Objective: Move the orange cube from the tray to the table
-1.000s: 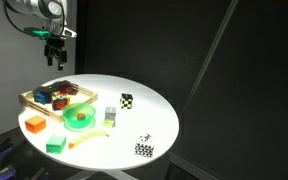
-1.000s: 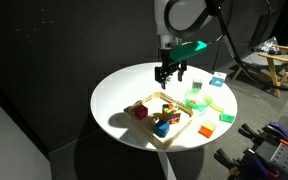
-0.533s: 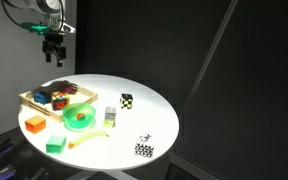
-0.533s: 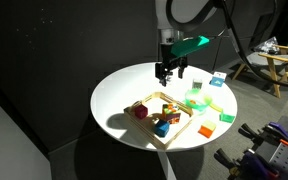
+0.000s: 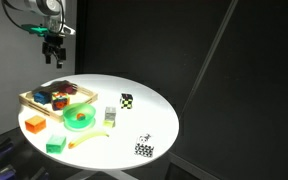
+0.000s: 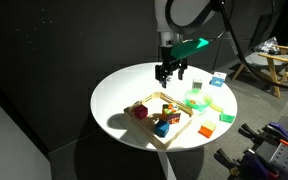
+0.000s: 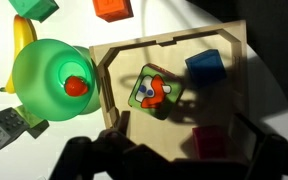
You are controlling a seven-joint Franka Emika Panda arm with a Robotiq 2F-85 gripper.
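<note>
Gripper [image 6: 170,73] hangs well above table [image 6: 119,95], jaws spread, nothing in them. Red cube [image 7: 209,143] sits in tray [image 7: 169,44], shadowed, nr blue cube [image 7: 204,67], untouched. Est. task at start: descent, grasp, lift & set-down on table all left.

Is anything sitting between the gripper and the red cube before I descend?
Nothing visible. The gripper hangs open high above the tray, with only air down to the red cube. The blue cube and patterned cube sit apart from it. Toward the table, only the tray's raised rim intervenes.
</note>
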